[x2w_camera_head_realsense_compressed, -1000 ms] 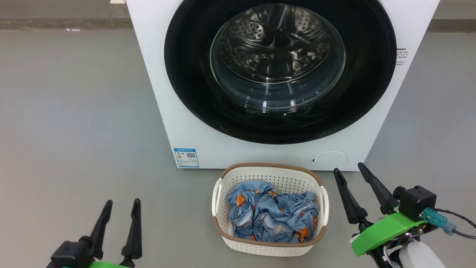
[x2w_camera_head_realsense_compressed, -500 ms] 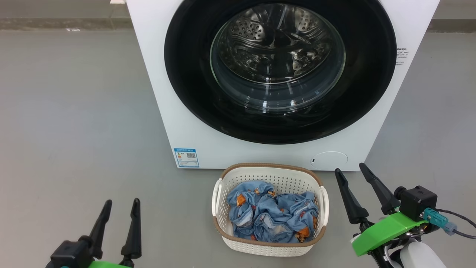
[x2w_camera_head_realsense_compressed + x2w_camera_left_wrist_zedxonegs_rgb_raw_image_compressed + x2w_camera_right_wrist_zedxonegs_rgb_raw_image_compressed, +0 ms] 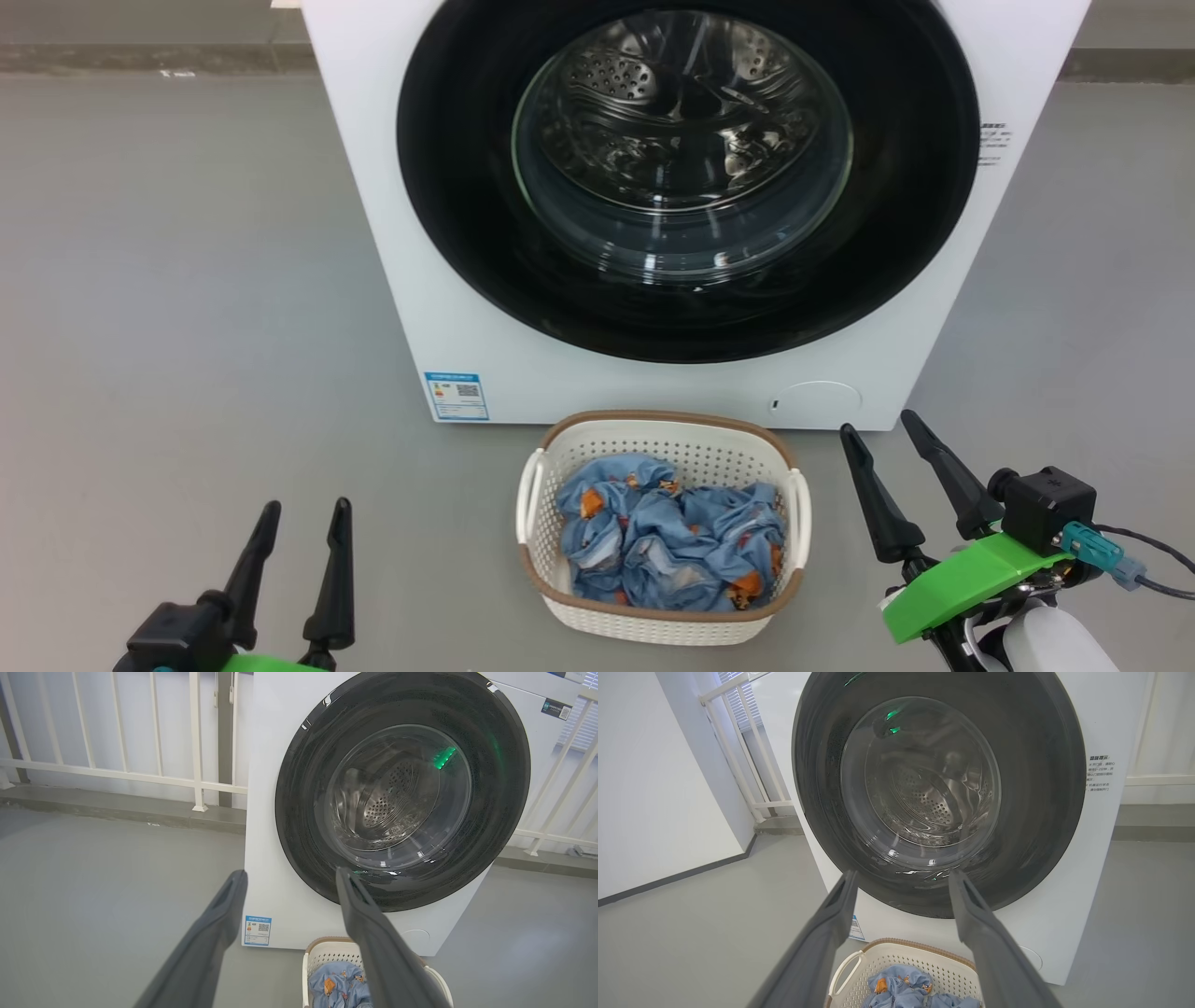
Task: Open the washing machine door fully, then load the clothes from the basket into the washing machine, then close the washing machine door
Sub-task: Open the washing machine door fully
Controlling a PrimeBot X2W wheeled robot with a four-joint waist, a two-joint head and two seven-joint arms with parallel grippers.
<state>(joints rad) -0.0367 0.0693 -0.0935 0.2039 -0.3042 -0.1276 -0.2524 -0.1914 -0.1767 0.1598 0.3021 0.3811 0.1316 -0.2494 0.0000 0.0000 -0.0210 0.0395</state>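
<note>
Head view, basket (image 3: 665, 417) between left gripper (image 3: 308, 507) and right gripper (image 3: 876, 422), jaws apart

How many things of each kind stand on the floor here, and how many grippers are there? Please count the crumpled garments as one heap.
washing machine: 1
basket: 1
heap of clothes: 1
grippers: 2, the left gripper and the right gripper, both open
Total: 5
</note>
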